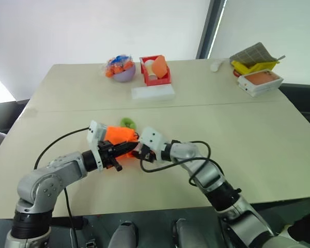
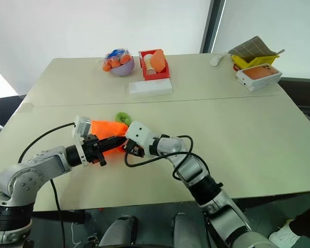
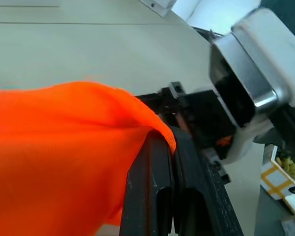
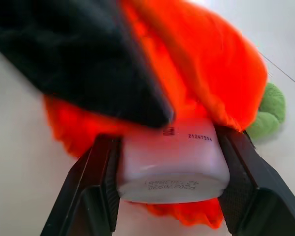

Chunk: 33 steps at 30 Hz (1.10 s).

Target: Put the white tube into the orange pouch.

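Both grippers meet left of centre in the head view: the left gripper (image 1: 125,150) is pinched tight on the orange pouch's (image 1: 119,135) edge, while the right gripper (image 4: 169,184) is clamped on the white tube (image 4: 172,164), pressed against the pouch fabric. Behind, upper centre, stand a red holder (image 1: 155,71) and a purple bowl (image 1: 121,74).

White tube (image 4: 173,164): smooth rounded end visible between the right gripper's fingers (image 4: 96,191); cap end buried in orange fabric.
Orange pouch (image 3: 54,157): cut off by the frame edge in the left wrist view; mouth hidden behind a blurred black finger (image 4: 83,59).
Green ring (image 4: 268,113): partly behind the pouch.
Printed code on tube: mostly legible.
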Motion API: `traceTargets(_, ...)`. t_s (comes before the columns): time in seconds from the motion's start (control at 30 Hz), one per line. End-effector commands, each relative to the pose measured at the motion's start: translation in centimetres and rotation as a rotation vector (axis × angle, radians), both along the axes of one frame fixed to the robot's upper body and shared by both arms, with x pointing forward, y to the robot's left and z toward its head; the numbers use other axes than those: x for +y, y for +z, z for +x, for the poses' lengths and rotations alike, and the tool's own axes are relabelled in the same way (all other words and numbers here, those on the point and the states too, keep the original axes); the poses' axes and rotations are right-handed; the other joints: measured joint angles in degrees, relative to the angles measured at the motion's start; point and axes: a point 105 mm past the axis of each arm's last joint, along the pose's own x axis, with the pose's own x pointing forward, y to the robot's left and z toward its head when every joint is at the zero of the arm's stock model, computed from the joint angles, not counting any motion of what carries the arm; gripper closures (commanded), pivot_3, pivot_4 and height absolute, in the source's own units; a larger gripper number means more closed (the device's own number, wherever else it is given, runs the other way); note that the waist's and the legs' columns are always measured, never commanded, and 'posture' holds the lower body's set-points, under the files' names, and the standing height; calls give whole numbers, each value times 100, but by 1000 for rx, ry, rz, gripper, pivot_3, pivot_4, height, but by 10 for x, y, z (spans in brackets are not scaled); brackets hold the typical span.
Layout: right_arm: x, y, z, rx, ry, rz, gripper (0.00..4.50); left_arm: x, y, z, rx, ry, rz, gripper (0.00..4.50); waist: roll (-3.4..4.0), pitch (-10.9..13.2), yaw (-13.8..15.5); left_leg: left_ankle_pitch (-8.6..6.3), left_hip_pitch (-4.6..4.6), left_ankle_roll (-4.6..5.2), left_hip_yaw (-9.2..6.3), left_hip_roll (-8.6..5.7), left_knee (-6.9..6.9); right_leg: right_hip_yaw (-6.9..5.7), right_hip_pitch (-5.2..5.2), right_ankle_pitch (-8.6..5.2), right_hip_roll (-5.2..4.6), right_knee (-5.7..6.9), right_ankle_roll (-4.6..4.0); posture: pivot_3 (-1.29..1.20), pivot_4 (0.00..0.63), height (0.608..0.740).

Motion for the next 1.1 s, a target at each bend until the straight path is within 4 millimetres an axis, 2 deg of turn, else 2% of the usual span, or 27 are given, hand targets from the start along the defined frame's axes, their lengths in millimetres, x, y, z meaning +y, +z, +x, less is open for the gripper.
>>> traceTargets(0.03,19,9,-1,-51,37,-6,2515,-7,6,-9,-39,-49,13,4500,0,0,0,0,0,0,0,0,0,0,0,0,0,0,0,0,150,740)
traceTargets(0.13,25,5,-9,-69,112,-39,2515,-6,5,-8,-38,-34,14,4500,1,1,12,0,0,0,0,0,0,0,1,0,0,-2,0,0,150,740)
traceTargets(0.3,19,9,-14,-46,146,-9,114,2,2,-10,-29,-10,22,4500,1,1,0,0,0,0,0,0,1,0,2,-1,-1,-1,1,0,150,740)
traceTargets(0.57,-22,27,-29,8,186,90,48,29,-9,-22,23,34,67,4500,2,1,5,0,0,0,0,0,-3,0,0,-13,-2,-4,19,0,150,740)
traceTargets(0.7,-44,27,-34,47,174,110,48,58,-23,-34,85,64,141,4500,3,2,-13,-2,1,-1,0,2,-4,1,-4,-16,-3,-4,19,0,150,740)
traceTargets(0.87,-48,26,-25,56,107,122,48,87,-30,-44,118,85,229,4500,7,4,-5,-4,-7,-4,3,3,-7,1,-45,-19,-9,-10,10,0,150,740)
traceTargets(0.97,-45,26,-15,61,61,138,48,96,-30,-43,109,93,261,4500,20,12,-2,-5,-13,-6,6,3,-10,1,-51,-19,-15,-16,7,0,150,740)
traceTargets(1.03,-42,25,-4,56,7,148,48,99,-30,-41,90,91,292,4500,21,13,-10,-5,-16,-5,8,2,-10,2,-53,-18,-16,-17,5,0,150,740)
traceTargets(1.1,-39,23,9,63,-58,159,48,94,-28,-39,74,75,281,4500,21,13,-2,-4,-17,-5,11,2,-17,3,-57,-5,-17,-17,-16,0,150,740)
